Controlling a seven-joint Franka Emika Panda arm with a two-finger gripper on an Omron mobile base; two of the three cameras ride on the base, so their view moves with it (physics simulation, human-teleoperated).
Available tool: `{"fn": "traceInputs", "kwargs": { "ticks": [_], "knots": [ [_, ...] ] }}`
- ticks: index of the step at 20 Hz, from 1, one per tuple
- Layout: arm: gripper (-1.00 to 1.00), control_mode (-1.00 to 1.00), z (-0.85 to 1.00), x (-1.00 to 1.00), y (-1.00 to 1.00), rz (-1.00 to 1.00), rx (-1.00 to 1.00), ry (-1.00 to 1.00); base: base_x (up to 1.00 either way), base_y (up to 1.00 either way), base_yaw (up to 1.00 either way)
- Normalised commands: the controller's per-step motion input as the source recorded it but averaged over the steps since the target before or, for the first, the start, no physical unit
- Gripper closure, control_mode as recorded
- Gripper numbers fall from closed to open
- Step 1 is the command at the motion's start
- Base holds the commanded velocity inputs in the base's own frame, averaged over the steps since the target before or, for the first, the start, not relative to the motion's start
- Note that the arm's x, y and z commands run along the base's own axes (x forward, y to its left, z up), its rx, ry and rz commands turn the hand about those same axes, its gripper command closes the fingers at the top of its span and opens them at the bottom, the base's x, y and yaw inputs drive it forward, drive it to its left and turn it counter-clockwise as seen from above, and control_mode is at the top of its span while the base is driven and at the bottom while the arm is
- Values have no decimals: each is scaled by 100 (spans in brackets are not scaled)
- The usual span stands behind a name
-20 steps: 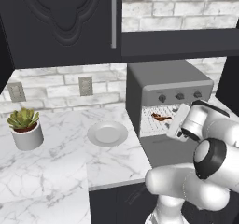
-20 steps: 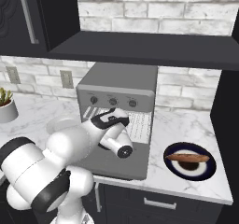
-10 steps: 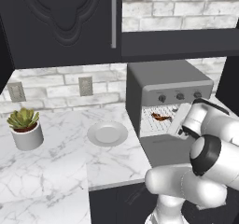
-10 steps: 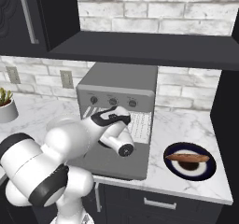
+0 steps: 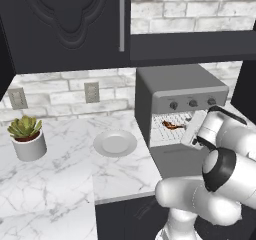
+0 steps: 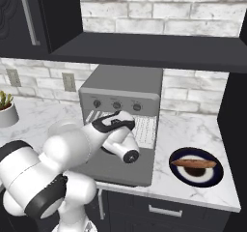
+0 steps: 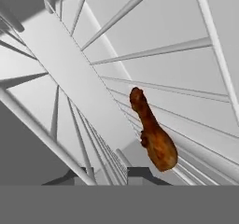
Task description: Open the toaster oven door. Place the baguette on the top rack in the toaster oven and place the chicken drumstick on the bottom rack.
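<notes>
Closest, the gripper (image 7: 109,175) sits inside the toaster oven (image 6: 123,81), above the lowered toaster oven door (image 6: 125,174), its fingers drawn in with a rack wire between them. The chicken drumstick (image 7: 156,141) lies on rack wires (image 7: 154,50) just past one tip; which rack cannot be told. Farther right, the baguette (image 6: 195,163) rests on a dark plate (image 6: 214,177) near the counter's right edge. Best practice would be to back straight out along the wires, nudging nothing.

2 plates (image 5: 115,143), 1 drumstick (image 7: 153,133), 1 baguette (image 6: 195,163).
</notes>
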Motion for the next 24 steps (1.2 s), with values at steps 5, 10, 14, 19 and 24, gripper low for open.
{"fn": "traceInputs", "kwargs": {
  "ticks": [5, 10, 14, 19, 24],
  "knots": [
    [100, -100, -8, -72, 0, 0, 0, 1, 0, 0, 0],
    [100, -100, 0, -63, -8, 4, 0, 7, 0, 0, 0],
    [100, -100, 0, -37, -14, 12, -7, 23, 0, 0, 0],
    [100, -100, -11, -37, -12, 19, -15, 32, 0, 0, 0],
    [100, -100, -8, -47, -6, 22, -17, 28, 0, 0, 0]
  ]
}}
